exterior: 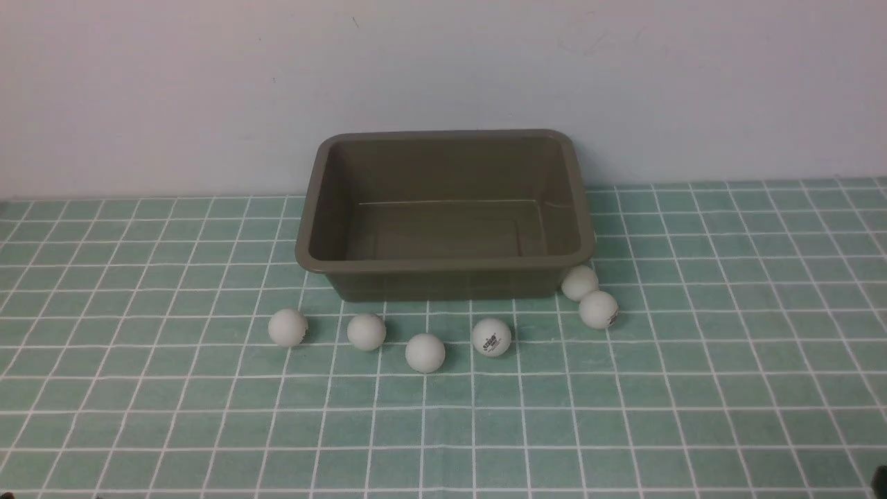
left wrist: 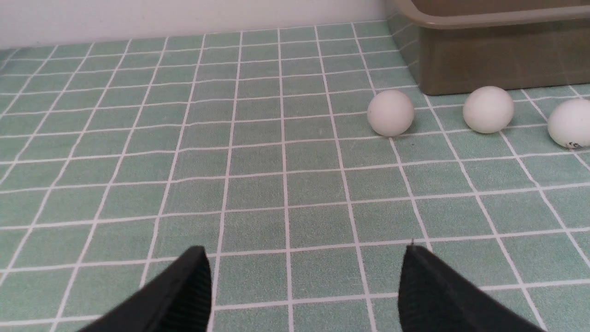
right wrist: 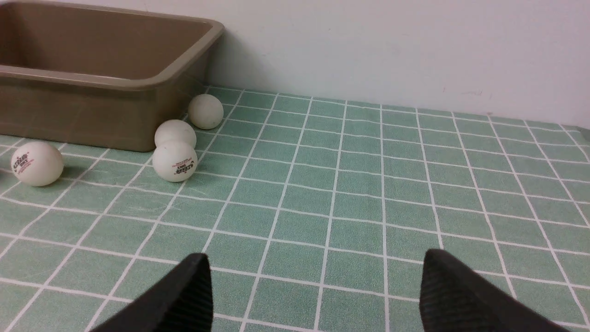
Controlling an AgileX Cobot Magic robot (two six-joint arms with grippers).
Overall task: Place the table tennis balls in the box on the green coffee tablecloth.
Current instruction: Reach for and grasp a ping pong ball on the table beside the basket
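Note:
The olive-brown box [exterior: 443, 265] stands empty against the back wall on the green coffee tablecloth [exterior: 624, 416]. Several white table tennis balls lie in front of it: one at the left [exterior: 287, 327], one with a logo [exterior: 491, 337], and a pair by the box's right corner [exterior: 598, 309]. My left gripper [left wrist: 304, 258] is open above bare cloth, well short of the nearest ball [left wrist: 390, 112] and the box [left wrist: 498, 60]. My right gripper [right wrist: 313, 265] is open too, with the logo ball [right wrist: 174, 161] and the box [right wrist: 92, 83] far ahead. Neither arm shows in the front view.
A plain pale wall [exterior: 443, 69] rises directly behind the box. One more ball [right wrist: 205, 111] lies beside the box's right wall, near the back. The cloth runs wide to both sides and toward the front edge.

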